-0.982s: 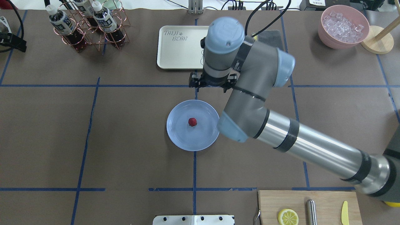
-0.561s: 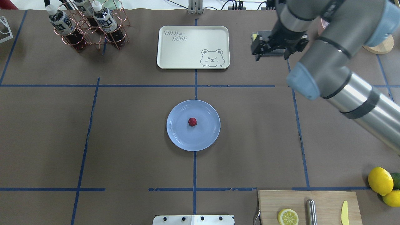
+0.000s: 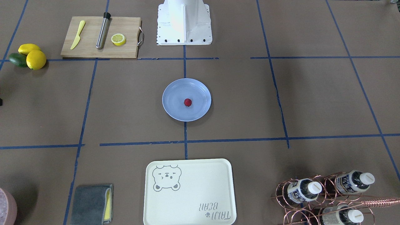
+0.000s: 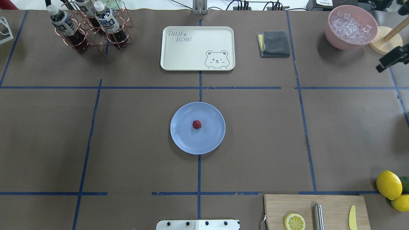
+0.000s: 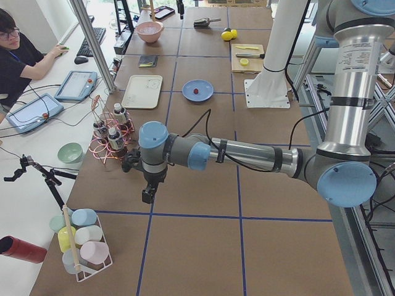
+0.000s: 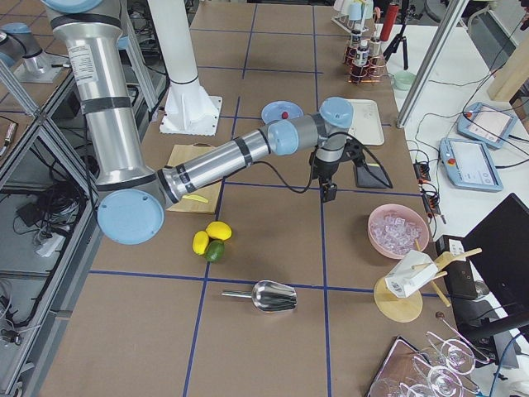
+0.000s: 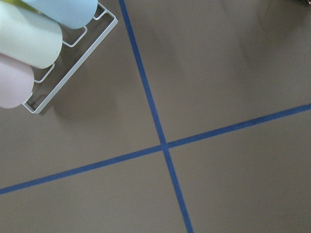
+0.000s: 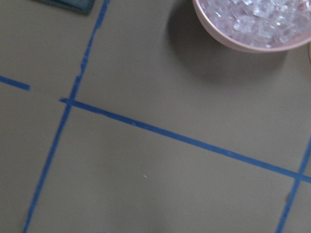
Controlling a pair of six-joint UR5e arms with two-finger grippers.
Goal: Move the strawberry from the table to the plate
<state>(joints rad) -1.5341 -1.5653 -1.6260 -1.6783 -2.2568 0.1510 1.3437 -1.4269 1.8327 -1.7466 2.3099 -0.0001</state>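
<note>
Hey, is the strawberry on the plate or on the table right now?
On the plate. The strawberry rests near the middle of the plate, well inside its rim, in both the overhead and front-facing views.

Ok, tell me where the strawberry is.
Overhead view: the strawberry sits near the middle of the plate, at the view's centre, the bear tray beyond it.

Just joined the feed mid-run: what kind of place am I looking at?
Probably a robotics lab test cell rather than a kitchen: the table is gridded with blue tape, a teach pendant lies beside it, and a person sits alongside.
</note>
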